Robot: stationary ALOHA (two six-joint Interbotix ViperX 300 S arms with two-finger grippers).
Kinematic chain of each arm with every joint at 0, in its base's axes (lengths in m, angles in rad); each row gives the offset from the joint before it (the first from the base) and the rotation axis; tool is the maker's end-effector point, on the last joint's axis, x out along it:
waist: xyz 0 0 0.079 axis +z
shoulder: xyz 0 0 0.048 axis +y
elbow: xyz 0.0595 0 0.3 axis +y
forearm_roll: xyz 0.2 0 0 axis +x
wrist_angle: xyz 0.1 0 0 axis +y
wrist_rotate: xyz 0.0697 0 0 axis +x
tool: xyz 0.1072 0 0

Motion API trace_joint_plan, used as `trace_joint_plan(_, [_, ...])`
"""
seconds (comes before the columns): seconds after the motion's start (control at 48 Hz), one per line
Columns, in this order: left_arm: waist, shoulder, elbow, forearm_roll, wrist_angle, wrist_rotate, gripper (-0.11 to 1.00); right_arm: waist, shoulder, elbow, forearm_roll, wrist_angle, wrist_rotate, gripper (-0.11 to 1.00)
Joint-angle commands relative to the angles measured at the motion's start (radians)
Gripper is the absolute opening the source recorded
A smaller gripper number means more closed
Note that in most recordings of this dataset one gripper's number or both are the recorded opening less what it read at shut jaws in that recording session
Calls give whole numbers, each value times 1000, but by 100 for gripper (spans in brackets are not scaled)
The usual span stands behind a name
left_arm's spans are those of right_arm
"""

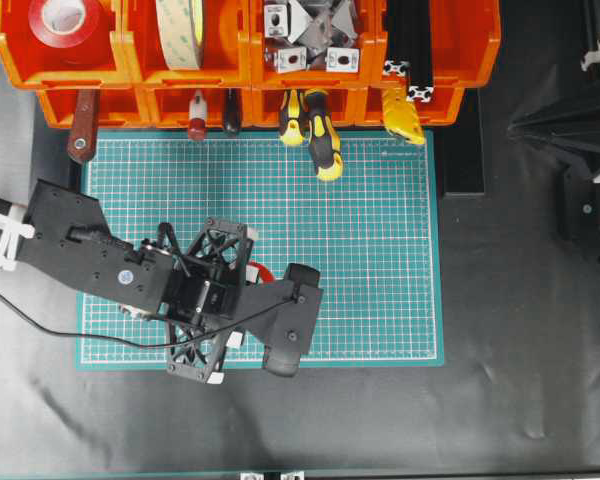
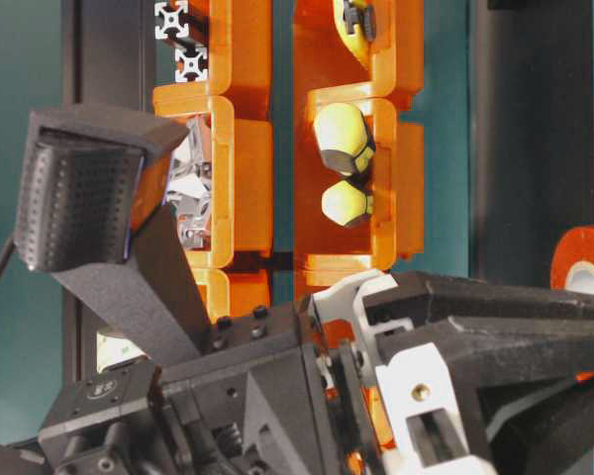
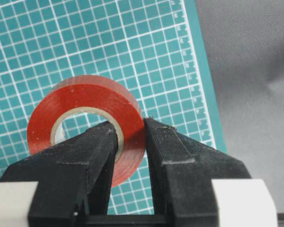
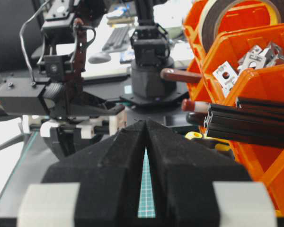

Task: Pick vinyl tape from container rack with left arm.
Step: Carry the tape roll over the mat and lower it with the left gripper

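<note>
My left gripper [image 3: 131, 130]: it was clamped on the wall of the vinyl tape [image 3: 85, 101], one finger poked inside the white middle hole and the other finger pressed on the red outside.
Vinyl tape: the little red ring was held flat between my fingers, over the near part of the green mat [image 1: 380, 230], close to the mat's right side in my wrist view. From above I could see only a small red bit [image 1: 261, 272] peeking out under my arm.
My left arm [image 1: 100, 250]: it reached in from the left, over the near left part of the mat.
Container rack [image 1: 245, 50]: the big orange bins sat along the far edge, well apart from my tape.
Another red tape [image 1: 65, 22]: a bigger red roll lay flat in the far left top bin.
Cream tape [image 1: 183, 30]: a big pale roll stood in the next bin to the right.
Metal brackets [image 1: 310, 35]: shiny bits filled the third top bin.
Black bars [image 1: 410, 50]: they lay in the top bin on the right.
Tools [image 1: 315, 125]: yellow and black handles, and some red ones, stuck out of the low bins toward the mat.
My right gripper [image 4: 146, 130]: its two black fingers were together at the tips, holding nothing, far from the tape.
</note>
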State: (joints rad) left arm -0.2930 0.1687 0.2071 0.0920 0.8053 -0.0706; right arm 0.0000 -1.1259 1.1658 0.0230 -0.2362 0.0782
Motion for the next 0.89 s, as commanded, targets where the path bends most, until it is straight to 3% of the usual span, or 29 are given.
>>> trace_joint_plan(0.0, [2, -18, -11, 3, -6, 2, 18, 2, 6, -32, 2, -3, -3, 0])
trace_joint_plan(0.354, [23, -21, -8, 3, -6, 2, 19, 2, 6, -32, 2, 2, 0, 0])
trace_joint_plan(0.395, [23, -21, -6, 3, -5, 2, 26, 2, 6, -32, 0, 5, 0, 0])
trace_joint_plan(0.541, [31, -21, -8, 3, -3, -2, 70, 2, 6, -32, 2, 14, 0, 0])
trace_joint_plan(0.624, [32, -21, -11, 3, 14, -2, 87, 2, 6, -32, 2, 14, 0, 0])
trace_joint_plan(0.687, [34, -21, -14, 3, 28, -2, 91, 2, 6, -32, 2, 15, 0, 0])
trace_joint_plan(0.874, [34, -28, -14, 3, 37, -2, 90, 2, 6, -32, 2, 17, 0, 0])
